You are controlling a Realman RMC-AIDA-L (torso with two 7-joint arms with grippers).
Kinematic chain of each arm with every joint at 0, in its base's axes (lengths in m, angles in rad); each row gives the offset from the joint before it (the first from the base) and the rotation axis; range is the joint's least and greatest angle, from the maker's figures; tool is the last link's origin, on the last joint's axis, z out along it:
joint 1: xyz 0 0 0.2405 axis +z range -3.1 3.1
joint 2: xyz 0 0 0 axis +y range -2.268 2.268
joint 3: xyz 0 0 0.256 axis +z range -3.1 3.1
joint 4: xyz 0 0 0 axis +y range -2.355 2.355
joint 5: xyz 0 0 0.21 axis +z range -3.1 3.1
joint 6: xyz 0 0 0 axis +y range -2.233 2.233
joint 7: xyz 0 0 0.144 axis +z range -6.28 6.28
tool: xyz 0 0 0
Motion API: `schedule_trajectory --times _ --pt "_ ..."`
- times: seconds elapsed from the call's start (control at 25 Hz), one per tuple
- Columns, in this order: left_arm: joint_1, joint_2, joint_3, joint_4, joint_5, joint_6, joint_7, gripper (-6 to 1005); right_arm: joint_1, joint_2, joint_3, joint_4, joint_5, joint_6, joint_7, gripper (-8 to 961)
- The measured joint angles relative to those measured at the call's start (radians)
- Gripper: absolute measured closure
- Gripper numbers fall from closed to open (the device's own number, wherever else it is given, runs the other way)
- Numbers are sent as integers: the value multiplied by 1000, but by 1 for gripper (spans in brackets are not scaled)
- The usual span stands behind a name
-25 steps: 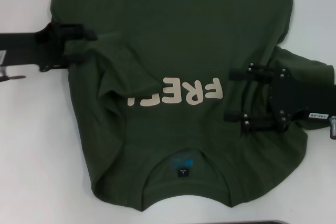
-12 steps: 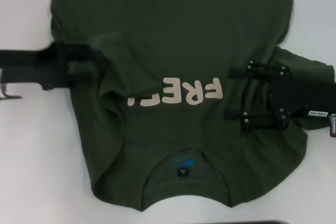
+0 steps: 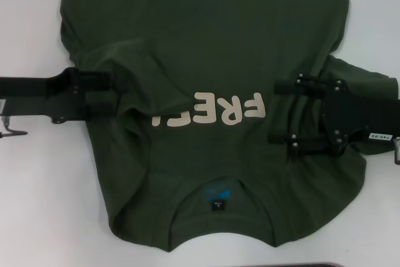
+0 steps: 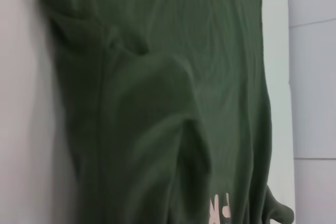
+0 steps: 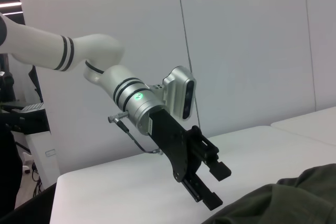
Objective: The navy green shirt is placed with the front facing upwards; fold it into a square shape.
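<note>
The navy green shirt lies flat on the white table, collar nearest me, with the cream "FREE!" lettering facing up. Its left sleeve is folded inward over the end of the lettering. My left gripper is open and empty at the shirt's left edge beside that fold. The right wrist view shows it hovering just above the cloth. My right gripper is open over the shirt's right side, next to the lettering. The left wrist view shows the folded cloth.
The right sleeve sticks out from under my right arm. A small dark neck label sits inside the collar. Bare white table lies on both sides of the shirt. The table's front edge is near the collar.
My left gripper has moved along the shirt's left edge toward me and slightly inward. The folded sleeve stays in place. The right gripper has not moved.
</note>
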Motion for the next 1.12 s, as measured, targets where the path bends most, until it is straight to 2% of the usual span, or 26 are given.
schedule_trajectory --times 0.4,0.52,0.64,0.84,0.96,1.12 --pt "57 44 -20 4 4 103 177 310 12 -1 12 -3 0 -1 32 37" --pt "89 48 -21 23 4 124 223 310 13 -1 12 -8 -1 2 64 37" --pt "122 43 -18 30 5 129 274 310 15 -1 11 -21 -4 14 104 37" --pt "153 16 -15 34 8 121 346 310 18 0 5 -27 -5 42 127 37" --pt "142 -10 -11 38 48 94 386 310 17 2 5 -23 -5 47 128 37" --pt "119 -19 -15 33 67 69 401 310 13 6 4 -21 -5 48 128 37"
